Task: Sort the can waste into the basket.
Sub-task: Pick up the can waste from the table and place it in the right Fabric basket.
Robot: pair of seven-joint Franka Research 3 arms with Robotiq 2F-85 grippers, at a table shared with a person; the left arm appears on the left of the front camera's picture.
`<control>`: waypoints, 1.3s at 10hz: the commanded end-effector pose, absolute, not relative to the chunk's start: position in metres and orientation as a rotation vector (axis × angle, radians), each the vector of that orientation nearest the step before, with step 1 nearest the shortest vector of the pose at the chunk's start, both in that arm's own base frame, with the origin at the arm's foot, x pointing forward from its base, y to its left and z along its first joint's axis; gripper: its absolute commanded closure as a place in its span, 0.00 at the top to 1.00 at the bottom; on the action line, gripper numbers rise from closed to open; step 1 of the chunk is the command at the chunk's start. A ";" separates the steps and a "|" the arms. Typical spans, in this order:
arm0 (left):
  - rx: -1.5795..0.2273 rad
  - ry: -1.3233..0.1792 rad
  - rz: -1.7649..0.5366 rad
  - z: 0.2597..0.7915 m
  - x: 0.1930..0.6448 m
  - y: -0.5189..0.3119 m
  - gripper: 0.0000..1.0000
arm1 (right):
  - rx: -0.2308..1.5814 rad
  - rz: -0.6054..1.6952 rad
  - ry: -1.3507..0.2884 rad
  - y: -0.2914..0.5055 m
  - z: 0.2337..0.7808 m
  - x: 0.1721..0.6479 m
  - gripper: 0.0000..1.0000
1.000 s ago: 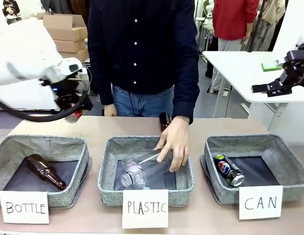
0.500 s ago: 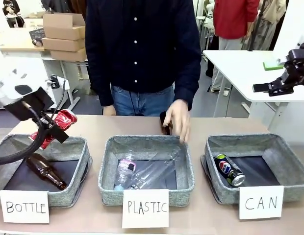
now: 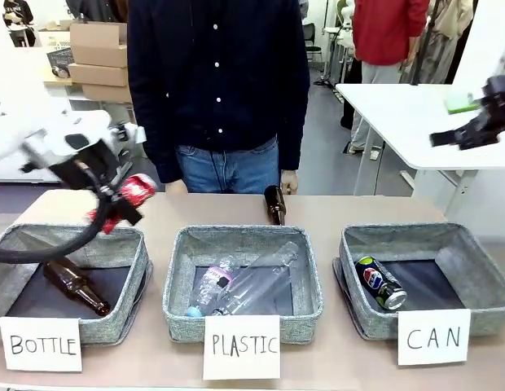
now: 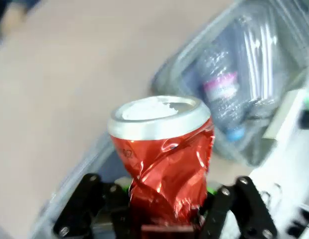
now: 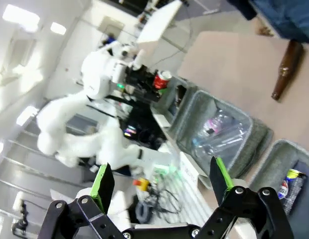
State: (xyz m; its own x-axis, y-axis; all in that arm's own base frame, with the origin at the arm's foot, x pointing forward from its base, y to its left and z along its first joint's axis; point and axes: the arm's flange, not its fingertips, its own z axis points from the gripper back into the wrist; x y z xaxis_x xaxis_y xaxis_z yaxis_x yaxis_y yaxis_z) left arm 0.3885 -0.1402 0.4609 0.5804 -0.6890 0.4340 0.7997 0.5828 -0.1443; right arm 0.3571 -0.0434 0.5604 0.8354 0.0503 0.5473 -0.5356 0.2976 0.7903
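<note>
Red can — in left gripper

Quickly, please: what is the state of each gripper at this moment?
Left gripper: closed, holding the crushed red metal can with a silver end.
Right gripper: open, holding nothing.

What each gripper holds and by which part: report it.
Left gripper: shut on the crushed red can, gripped by its crumpled lower body, silver end outward. Right gripper: open, holding nothing.
</note>
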 end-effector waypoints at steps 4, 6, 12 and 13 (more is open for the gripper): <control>-0.566 -0.566 -1.685 0.519 0.385 -0.385 0.01 | 0.706 0.496 -0.514 -0.207 0.634 0.218 1.00; -0.581 -0.460 -1.915 0.505 0.346 -0.505 0.01 | 0.688 0.361 -0.439 -0.234 0.602 0.179 1.00; -0.314 -0.520 -1.938 0.432 0.337 -0.649 0.01 | 0.691 0.388 -0.478 -0.241 0.620 0.169 1.00; -0.314 -0.511 -1.942 0.432 0.338 -0.650 0.01 | 0.691 0.388 -0.478 -0.241 0.620 0.169 1.00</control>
